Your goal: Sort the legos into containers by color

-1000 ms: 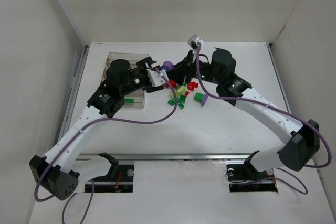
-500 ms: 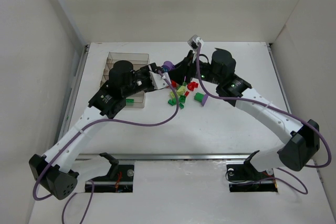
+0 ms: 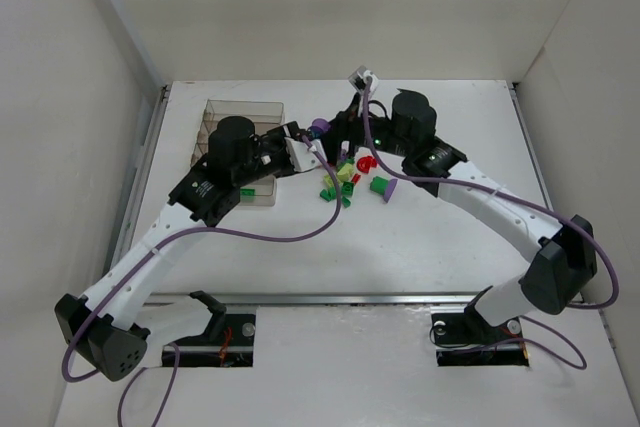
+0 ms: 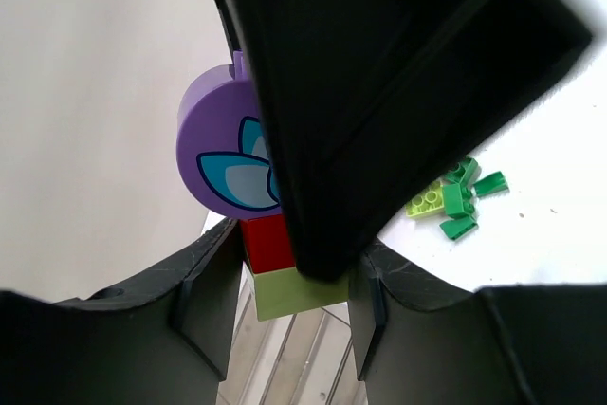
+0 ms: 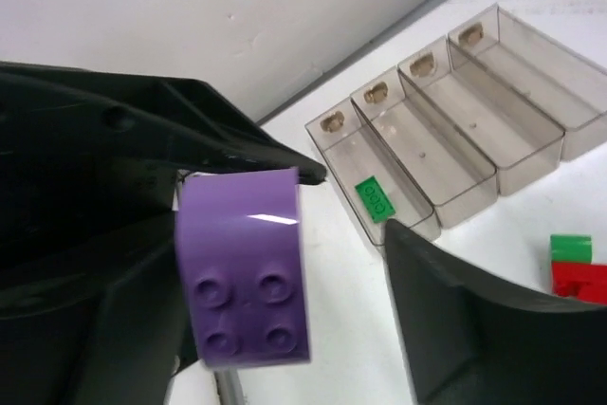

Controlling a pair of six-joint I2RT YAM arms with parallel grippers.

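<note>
Landmark: clear rectangular plastic tray (image 5: 474,125) with four long narrow compartments, lying on the white surface (image 3: 420,247).
Sorted: one small green plastic brick (image 5: 375,198) on the floor of an end compartment of the tray. The other three compartments look bare in the right wrist view.
Loose: small heap of red, green, lime and purple bricks (image 3: 345,179) on the surface beside the tray, apart from its walls.
Right fingers (image 5: 455,320): open around a purple round-backed plastic brick (image 5: 242,267), four studs toward the camera. Beside the tray on the heap's side, over no compartment.
Left fingers (image 4: 204,296): closed on a lime-green plastic brick (image 4: 299,293) with a red plastic brick (image 4: 266,244) stacked on it, likewise beside the tray and not above it.
Contact: a purple round face with a blue leaf print abuts the red brick in the left wrist view. Likely the same purple brick. Probably joined.
Step in hand, as a judgement: probably pulling a mixed-colour stack apart, so that each colour can go to its own compartment.
Progress, as a judgement: barely begun, with one brick placed.
Left to do: separate and drop the three held bricks, then clear the whole heap by colour into the tray.
</note>
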